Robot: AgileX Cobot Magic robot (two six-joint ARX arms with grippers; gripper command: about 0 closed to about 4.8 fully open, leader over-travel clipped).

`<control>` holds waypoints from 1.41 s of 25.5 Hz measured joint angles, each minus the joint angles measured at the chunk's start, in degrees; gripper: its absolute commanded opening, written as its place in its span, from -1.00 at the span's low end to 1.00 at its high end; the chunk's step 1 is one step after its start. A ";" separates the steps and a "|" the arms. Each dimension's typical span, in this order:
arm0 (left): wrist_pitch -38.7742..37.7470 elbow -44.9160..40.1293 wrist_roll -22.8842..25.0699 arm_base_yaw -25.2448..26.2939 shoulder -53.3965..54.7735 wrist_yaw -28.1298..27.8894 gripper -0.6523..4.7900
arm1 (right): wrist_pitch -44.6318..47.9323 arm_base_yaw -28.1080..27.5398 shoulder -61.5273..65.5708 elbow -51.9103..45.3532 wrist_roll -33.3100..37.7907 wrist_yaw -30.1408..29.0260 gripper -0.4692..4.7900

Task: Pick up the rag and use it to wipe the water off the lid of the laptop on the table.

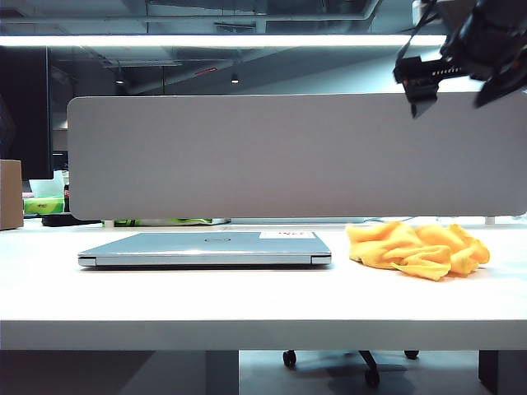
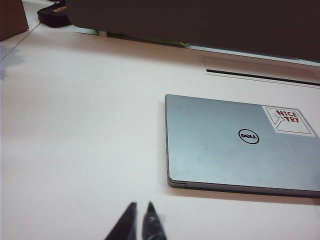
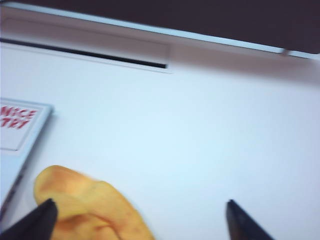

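Observation:
The closed silver-grey laptop (image 1: 204, 248) lies flat on the white table (image 1: 247, 304). Its lid (image 2: 225, 145) carries a central logo and a white "NICE TRY" sticker (image 2: 289, 120). No water shows on the lid in these views. The yellow-orange rag (image 1: 418, 248) lies crumpled on the table just right of the laptop, apart from it. My right gripper (image 1: 451, 82) hangs high above the rag. In the right wrist view my right gripper (image 3: 139, 205) stands wide open, with part of the rag (image 3: 85, 205) below it and nothing held. My left gripper (image 2: 141, 206) is shut and empty over bare table, short of the laptop's near edge.
A grey divider panel (image 1: 296, 156) stands along the back of the table. A brown box (image 1: 11, 194) sits at the far left, with green items (image 1: 45, 205) beside it. A cable slot (image 3: 85, 54) runs along the table's rear. A chair base (image 1: 362, 362) shows beneath.

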 measured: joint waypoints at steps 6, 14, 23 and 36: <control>0.66 0.00 0.00 -0.02 0.00 0.17 -0.68 | -8.81 0.04 -13.38 -2.64 1.27 -0.31 -0.84; 3.78 -0.02 -0.02 -0.02 -0.31 0.20 -0.68 | -8.04 0.04 -33.55 -13.92 4.15 -3.34 -0.84; 7.28 -4.46 -1.33 -0.02 -3.96 0.22 -0.68 | -5.18 0.15 -49.81 -21.00 8.66 -7.15 -0.84; 9.18 -12.55 -3.87 -0.02 -22.03 0.22 -0.68 | -12.85 2.12 -57.29 -25.20 9.46 -12.11 -0.84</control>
